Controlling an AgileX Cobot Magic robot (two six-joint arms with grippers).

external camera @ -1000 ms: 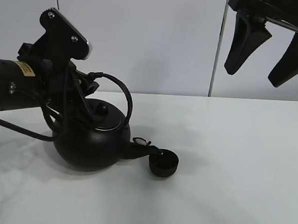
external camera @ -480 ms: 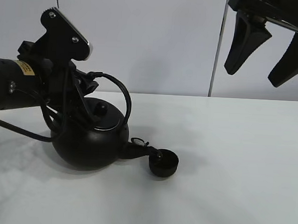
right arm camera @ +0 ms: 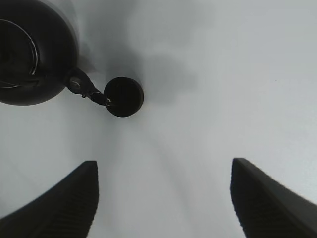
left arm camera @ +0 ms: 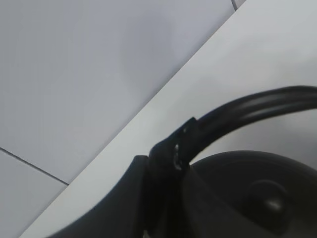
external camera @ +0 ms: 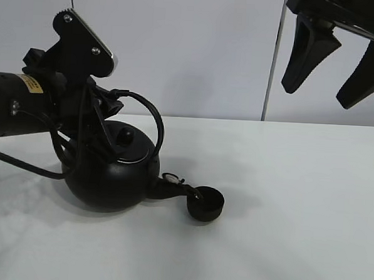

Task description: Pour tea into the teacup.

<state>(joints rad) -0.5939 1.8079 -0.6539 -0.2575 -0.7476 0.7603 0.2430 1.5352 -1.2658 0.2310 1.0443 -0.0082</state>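
The teacup [external camera: 205, 204] sits on the white table [external camera: 296, 202], under the tip of the kettle's spout [external camera: 172, 188]; behind it, the left gripper [external camera: 107, 107] is clamped on the kettle [external camera: 113, 174] handle; off to the side, nearer than the kettle, the right gripper [external camera: 332, 60] hangs high, jaws apart, gripping nothing.

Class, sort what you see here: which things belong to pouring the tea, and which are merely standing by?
In the job: kettle, tipped, spout over the cup; teacup; left gripper, shut on the kettle's handle.

Standing by: right gripper, open, raised above the table, holding nothing.
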